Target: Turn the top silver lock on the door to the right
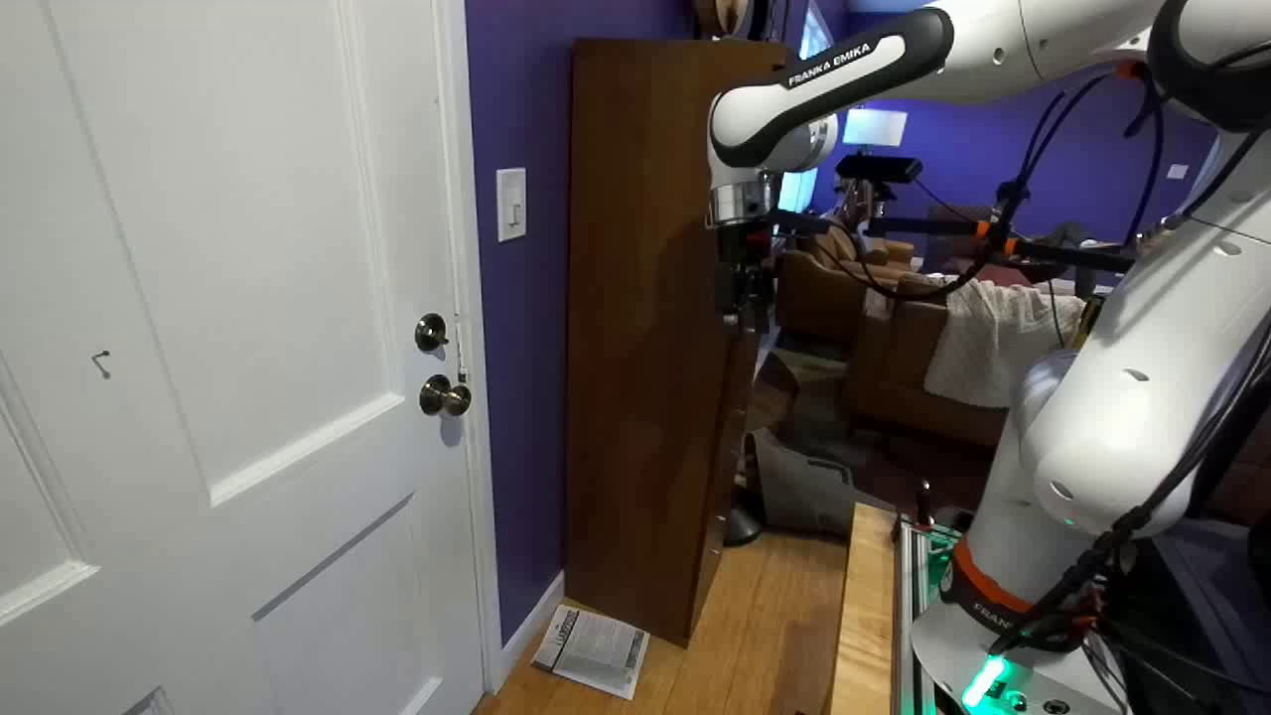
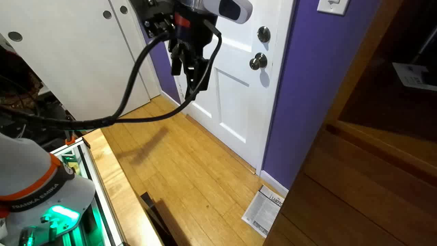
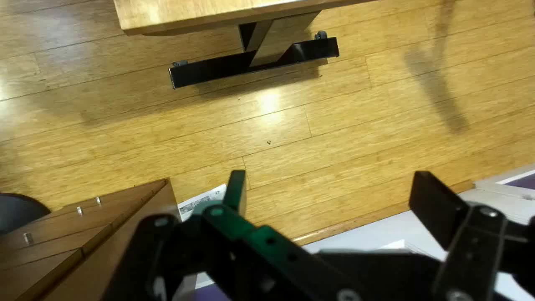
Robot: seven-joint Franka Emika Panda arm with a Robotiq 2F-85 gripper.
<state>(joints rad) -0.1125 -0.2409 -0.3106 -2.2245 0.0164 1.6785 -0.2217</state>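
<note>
The top silver lock [image 1: 430, 333] is a small round disc near the latch edge of the white panelled door [image 1: 248, 248]. It also shows in an exterior view [image 2: 264, 34], above the round door knob [image 2: 258, 61]. The lock is out of sight in the wrist view, where only a low part of the door [image 3: 393, 228] shows. My gripper [image 3: 330, 177] points down at the floor with its fingers wide apart and nothing between them. It hangs in the air in both exterior views [image 1: 740, 288] [image 2: 189, 77], apart from the door and the lock.
A tall dark brown cabinet [image 1: 645, 298] stands beside the purple wall, close to my gripper in an exterior view. A newspaper [image 2: 263, 210] lies on the floor at its foot. The robot's wooden table [image 2: 116, 188] stands opposite the door. A black cable [image 2: 136, 78] loops from the wrist.
</note>
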